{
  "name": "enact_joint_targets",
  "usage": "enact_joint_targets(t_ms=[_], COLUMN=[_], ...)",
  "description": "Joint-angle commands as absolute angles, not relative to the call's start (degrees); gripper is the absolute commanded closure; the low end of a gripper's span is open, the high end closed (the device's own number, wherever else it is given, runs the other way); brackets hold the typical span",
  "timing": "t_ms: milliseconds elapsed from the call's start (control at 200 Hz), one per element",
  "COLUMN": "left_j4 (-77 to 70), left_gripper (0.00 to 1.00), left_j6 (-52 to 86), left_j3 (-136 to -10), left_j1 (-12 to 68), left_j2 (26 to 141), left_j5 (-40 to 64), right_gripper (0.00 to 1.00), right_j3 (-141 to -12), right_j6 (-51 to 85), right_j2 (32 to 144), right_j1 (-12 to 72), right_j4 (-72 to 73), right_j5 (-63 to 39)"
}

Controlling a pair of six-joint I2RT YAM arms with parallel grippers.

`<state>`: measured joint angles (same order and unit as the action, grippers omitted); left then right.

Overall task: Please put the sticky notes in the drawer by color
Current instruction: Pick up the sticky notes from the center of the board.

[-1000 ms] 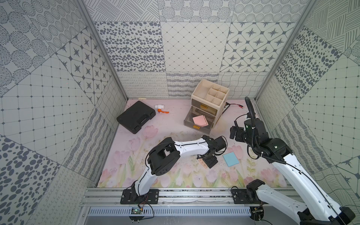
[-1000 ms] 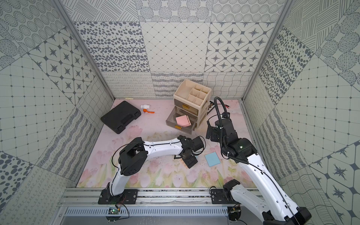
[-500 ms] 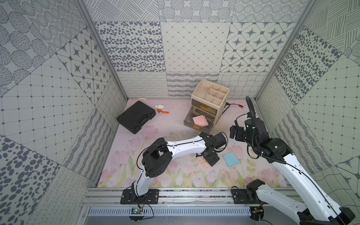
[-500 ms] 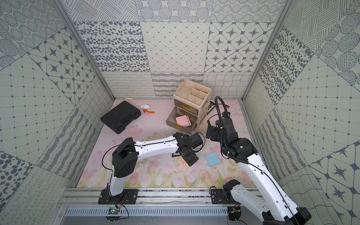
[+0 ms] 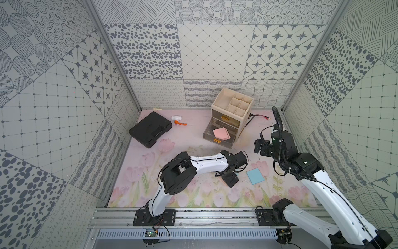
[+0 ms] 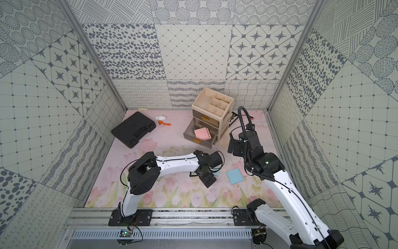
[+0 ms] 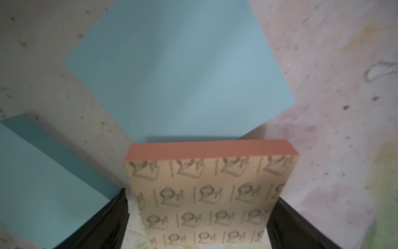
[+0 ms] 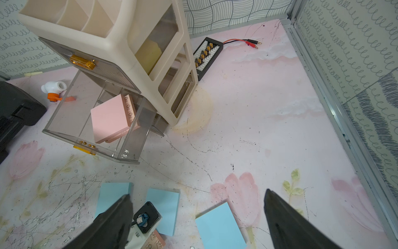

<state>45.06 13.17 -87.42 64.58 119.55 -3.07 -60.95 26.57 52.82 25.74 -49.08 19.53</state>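
Observation:
My left gripper (image 5: 230,180) (image 7: 199,217) is open and low over the mat. A pink sticky-note pad (image 7: 206,194) lies between its fingers, printed backing up. Blue sticky notes (image 7: 178,71) lie just beyond it. From the right wrist, three blue pads (image 8: 219,226) show on the mat; in both top views only one (image 5: 255,175) (image 6: 235,176) shows fully. More pink notes (image 5: 220,134) (image 8: 109,116) lie in the pulled-out bottom drawer (image 5: 218,142) (image 8: 64,112). Something yellow (image 8: 148,54) shows through the shut upper drawer. My right gripper (image 5: 259,147) (image 8: 197,192) hangs open and empty, right of the drawer.
A black case (image 5: 150,131) lies at the back left, with a white and orange valve (image 5: 177,120) beside it. A connector board with red leads (image 8: 207,56) sits behind the cream drawer unit (image 5: 232,105). The cell wall stands close on the right.
My left gripper has shifted slightly toward the front, over the pink pad that showed beside its fingers before. The right arm has not moved.

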Motion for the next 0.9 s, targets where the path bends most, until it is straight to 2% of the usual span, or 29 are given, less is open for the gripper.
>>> enact_joint_targets(t_ms=[0,140,315,896], left_j4=[42.99,43.06,43.59,48.61], left_gripper=[0.00,0.03,0.16,0.21], left_j6=[14.41,14.50,14.59,17.05], left_j3=[-86.88,-87.48,-87.39,-90.19], left_j1=[63.99,64.14,64.28,64.84], left_j2=[119.71,120.02,120.51,113.56], left_j5=[-1.32,-1.37,-0.68,-3.38], right_gripper=[0.01,0.01,0.01,0.01], right_j3=[-60.96,-60.96,-60.74,-60.98], right_j6=[26.91,26.89,26.89,27.60], right_j2=[51.80,51.82,51.69,51.31], right_j1=[25.56,25.41,25.34,25.23], right_j4=[-47.51,-47.45,-47.42,-47.03], right_j5=[19.34,19.34,19.40,18.90])
